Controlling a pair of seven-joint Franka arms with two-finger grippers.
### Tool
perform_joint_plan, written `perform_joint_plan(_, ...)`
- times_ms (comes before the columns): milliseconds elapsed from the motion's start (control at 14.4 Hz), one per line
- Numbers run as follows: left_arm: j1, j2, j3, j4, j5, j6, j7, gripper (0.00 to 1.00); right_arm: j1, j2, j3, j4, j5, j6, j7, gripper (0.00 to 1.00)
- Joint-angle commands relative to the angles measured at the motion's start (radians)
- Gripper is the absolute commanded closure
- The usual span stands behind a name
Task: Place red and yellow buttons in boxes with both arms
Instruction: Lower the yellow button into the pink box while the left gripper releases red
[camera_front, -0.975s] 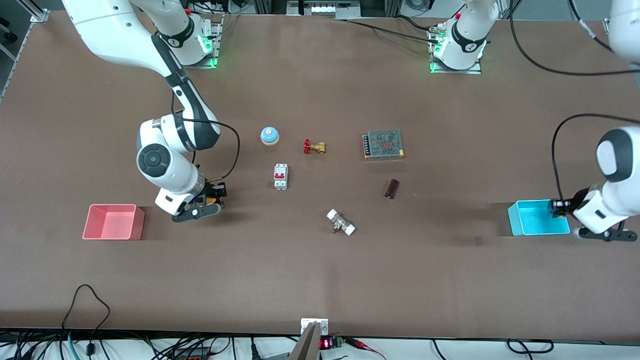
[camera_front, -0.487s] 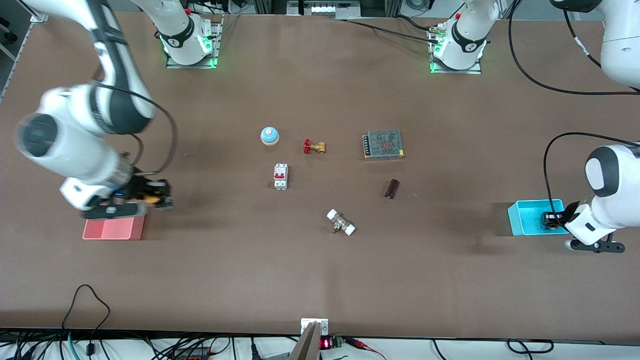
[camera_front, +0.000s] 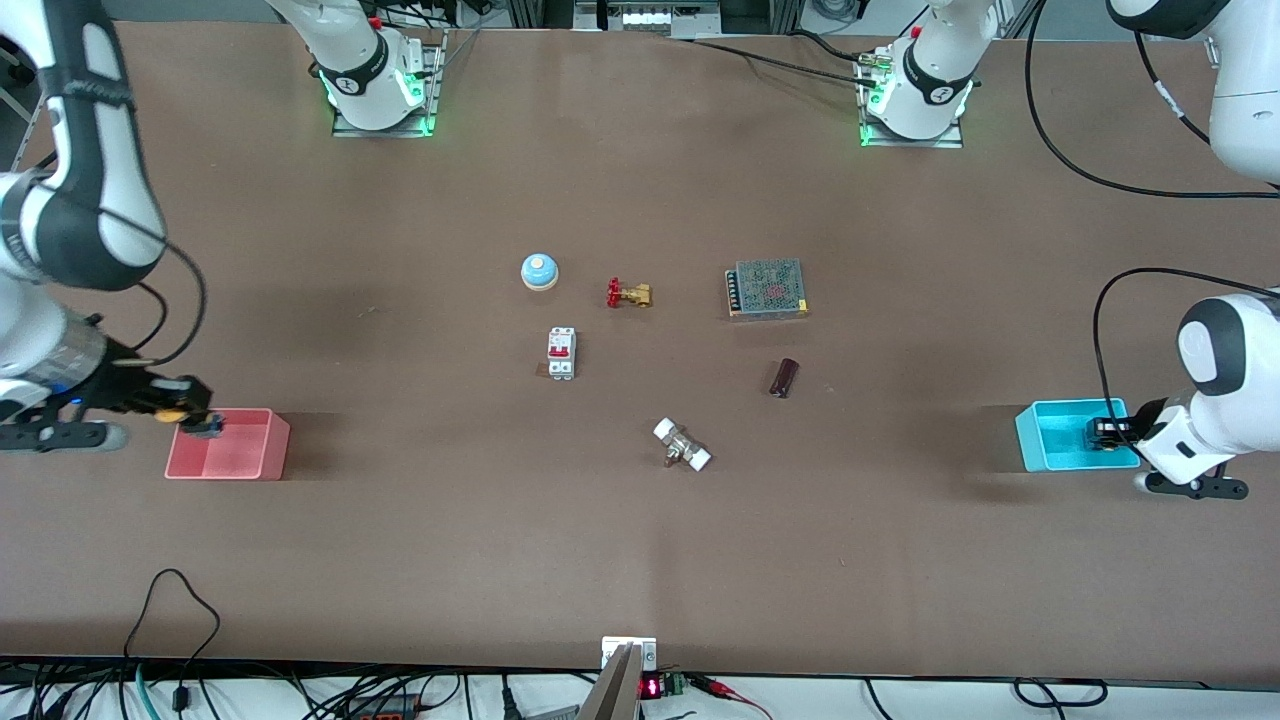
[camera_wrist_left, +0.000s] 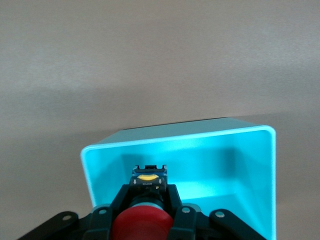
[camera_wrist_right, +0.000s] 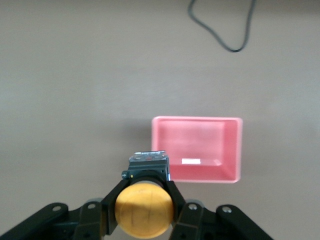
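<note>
2 buttons airborne, both clamped. Right gripper (camera_front: 190, 418) clenched on yellow button (camera_wrist_right: 144, 210), over edge of pink box (camera_front: 270, 445). Left gripper (camera_front: 1098, 436) clenched on red button (camera_wrist_left: 140, 228), over blue box (camera_front: 1030, 440). Buttons look light, rigid; smooth domed caps likely slippery, so black bodies seem best hold. Brown matte tabletop (camera_front: 640, 560), flat; cables trail along nearest edge.
</note>
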Motion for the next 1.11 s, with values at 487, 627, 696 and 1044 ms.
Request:
perform_joint_plan(487,0.01,0.009,-0.009,-0.035,-0.066,0.014,0.007,0.8,-0.023,0.172,0.006,0.035,0.011,0.12,-0.021,0.76)
perform_joint_plan(627,0.008,0.013,-0.009,-0.037,-0.068,0.014,0.006,0.75,-0.024,0.192,0.006,0.028,0.002,0.158,-0.021,0.76)
perform_joint_plan(696,0.011,0.013,-0.009,-0.037,-0.068,0.014,0.006,0.68,-0.025,0.201,0.006,0.028,0.0,0.174,-0.022,0.76)
perform_joint_plan(1044,0.008,0.009,-0.009,-0.026,-0.066,0.013,0.018,0.0,-0.038,0.244,0.006,0.015,-0.035,0.205,-0.024,0.74)
